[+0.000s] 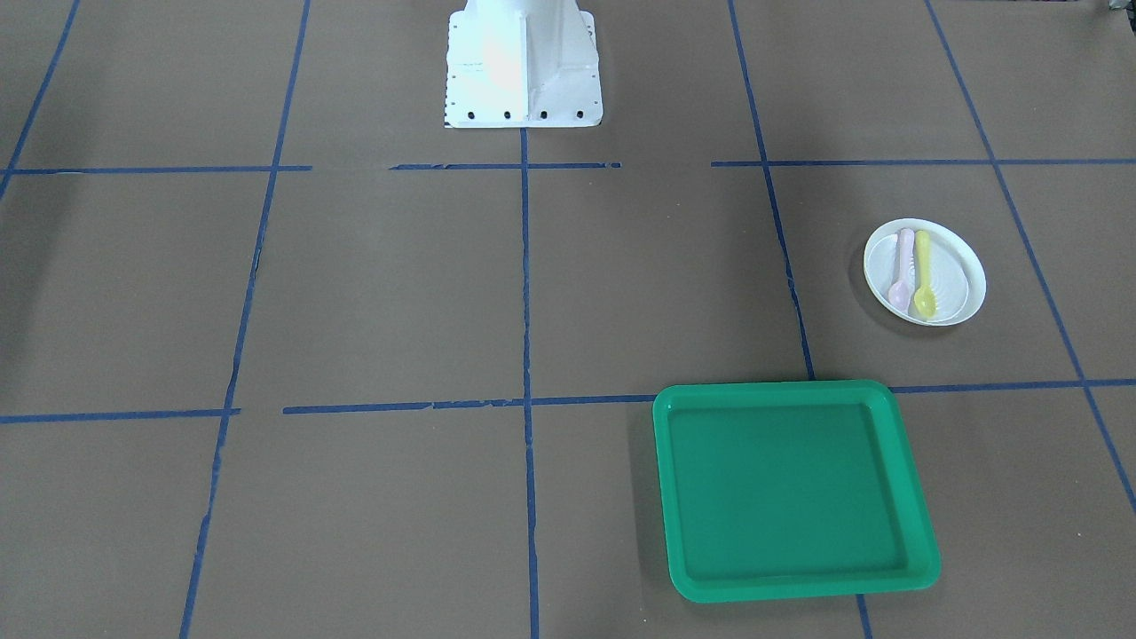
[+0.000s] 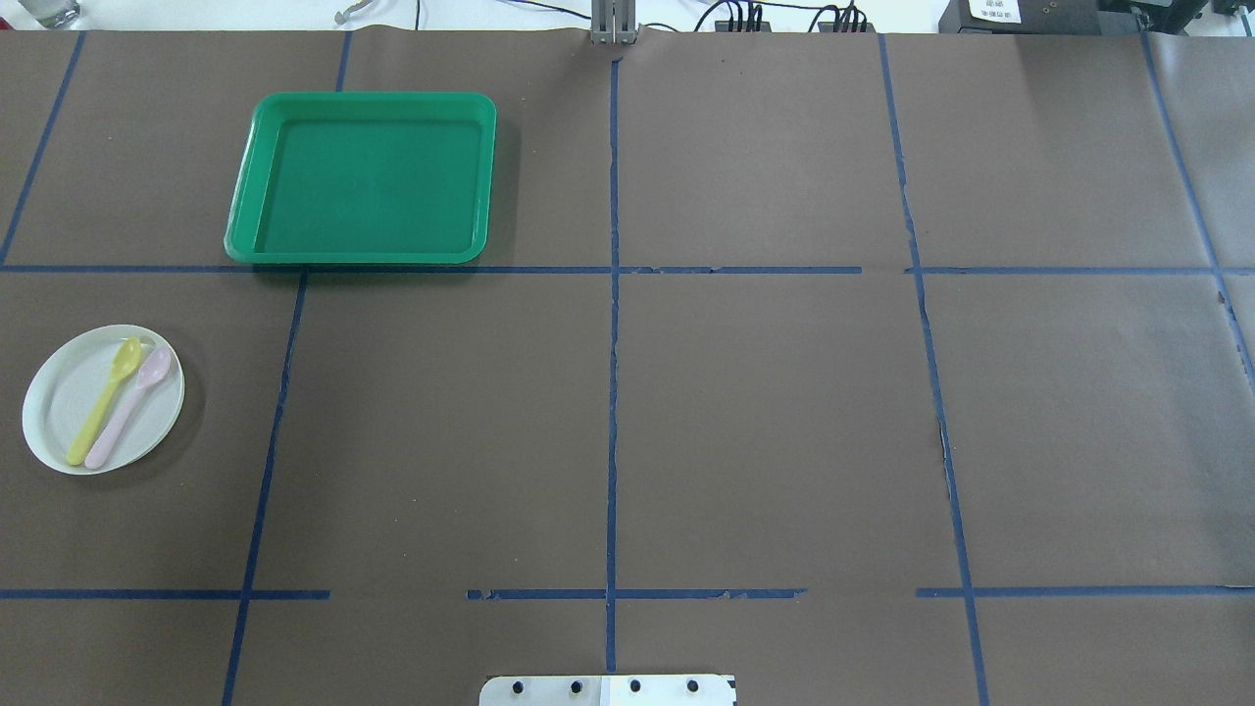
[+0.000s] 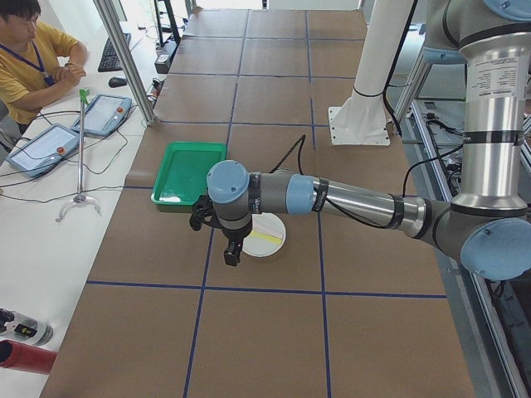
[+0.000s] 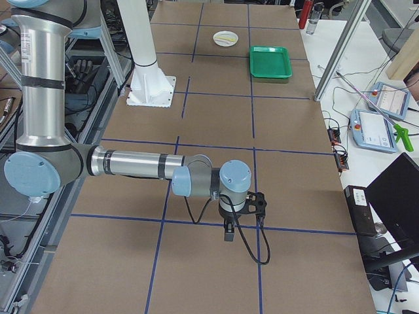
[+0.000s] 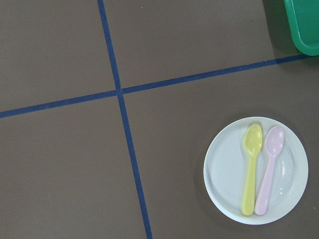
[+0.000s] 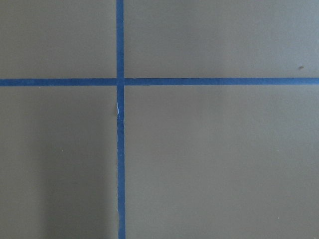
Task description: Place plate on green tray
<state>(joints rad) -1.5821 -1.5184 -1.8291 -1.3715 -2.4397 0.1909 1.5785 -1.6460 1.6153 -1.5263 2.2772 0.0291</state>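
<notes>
The white plate (image 1: 957,277) lies on the brown table, apart from the green tray (image 1: 790,488). It carries a yellow spoon (image 1: 923,275) and a pink spoon (image 1: 903,271). In the overhead view the plate (image 2: 57,392) is at the far left and the empty tray (image 2: 363,176) sits further back. The left wrist view shows the plate (image 5: 224,172) at lower right and a tray corner (image 5: 305,25) at top right. My left gripper (image 3: 232,253) hangs above the table just beside the plate (image 3: 275,227); I cannot tell whether it is open. My right gripper (image 4: 229,233) hovers far from the plate (image 4: 226,38); I cannot tell its state.
The robot's white base (image 1: 524,67) stands at the middle of the table's near side. Blue tape lines (image 2: 613,392) cross the brown table. An operator (image 3: 29,58) sits beside the table with teach pendants (image 3: 104,112) and a stand (image 3: 80,157).
</notes>
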